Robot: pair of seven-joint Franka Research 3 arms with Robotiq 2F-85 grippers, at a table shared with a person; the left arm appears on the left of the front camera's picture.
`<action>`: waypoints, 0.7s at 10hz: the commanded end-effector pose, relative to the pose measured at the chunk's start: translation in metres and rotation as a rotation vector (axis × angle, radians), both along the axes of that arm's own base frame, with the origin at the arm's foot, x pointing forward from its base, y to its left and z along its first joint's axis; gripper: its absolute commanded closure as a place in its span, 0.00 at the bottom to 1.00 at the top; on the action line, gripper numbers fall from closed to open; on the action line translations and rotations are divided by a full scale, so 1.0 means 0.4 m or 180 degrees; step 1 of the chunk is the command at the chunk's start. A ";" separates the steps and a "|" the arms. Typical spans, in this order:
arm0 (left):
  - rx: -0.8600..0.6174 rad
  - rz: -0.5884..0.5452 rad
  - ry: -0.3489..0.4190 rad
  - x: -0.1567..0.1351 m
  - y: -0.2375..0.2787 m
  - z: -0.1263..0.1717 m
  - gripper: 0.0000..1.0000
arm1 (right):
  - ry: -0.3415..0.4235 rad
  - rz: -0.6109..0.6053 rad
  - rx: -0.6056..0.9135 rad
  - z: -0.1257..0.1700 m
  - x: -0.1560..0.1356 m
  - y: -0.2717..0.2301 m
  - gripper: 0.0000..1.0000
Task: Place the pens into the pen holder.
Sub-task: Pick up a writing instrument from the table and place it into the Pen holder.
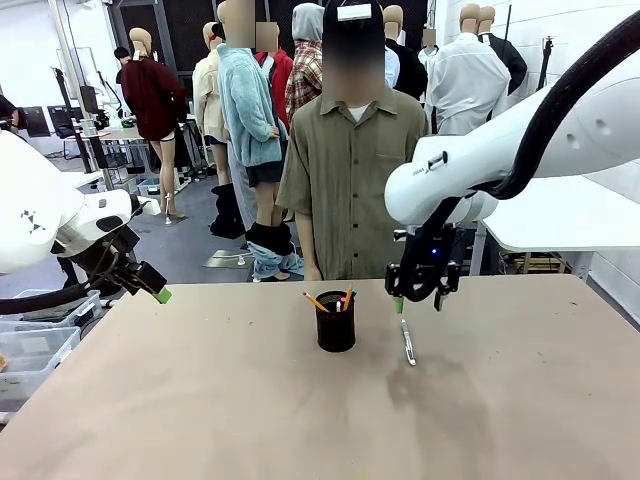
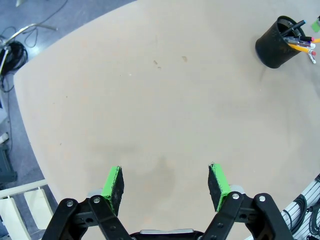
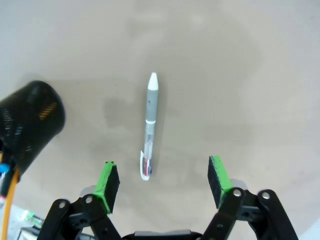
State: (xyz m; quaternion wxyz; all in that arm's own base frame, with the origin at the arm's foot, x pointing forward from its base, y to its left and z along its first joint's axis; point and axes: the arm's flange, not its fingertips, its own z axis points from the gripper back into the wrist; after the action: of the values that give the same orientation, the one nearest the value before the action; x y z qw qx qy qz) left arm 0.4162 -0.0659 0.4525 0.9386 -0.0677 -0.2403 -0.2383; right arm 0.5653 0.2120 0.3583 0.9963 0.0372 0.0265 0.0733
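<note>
Table [image 1: 200, 400]: tan; pen holder [image 1: 335, 322] holds pens [image 1: 346, 298];
Right gripper [image 1: 417, 303]: spread wide, empty, over silver-grey pen [image 1: 407, 341];
Left gripper [image 2: 165, 176]: spread wide, empty

Tan table [image 1: 200, 400], grey floor [image 1: 190, 250], white side table [image 1: 570, 215] right, plastic bins [image 1: 40, 345] left.

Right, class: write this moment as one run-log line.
left tool: open, empty | right tool: open, over lying grey pen | pen holder: holds pens | stage: pre-grasp
</note>
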 end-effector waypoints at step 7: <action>0.0031 0.0061 -0.0030 -0.001 -0.005 -0.005 0.12 | -0.0103 -0.0245 -0.0176 -0.115 -0.003 0.034 0.11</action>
State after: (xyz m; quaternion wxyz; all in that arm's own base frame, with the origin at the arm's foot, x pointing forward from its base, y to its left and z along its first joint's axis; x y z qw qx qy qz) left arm 0.4162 -0.0657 0.4525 0.9382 -0.0652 -0.2401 -0.2407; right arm 0.5628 0.2227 0.3169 0.9980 0.0308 0.0294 0.0468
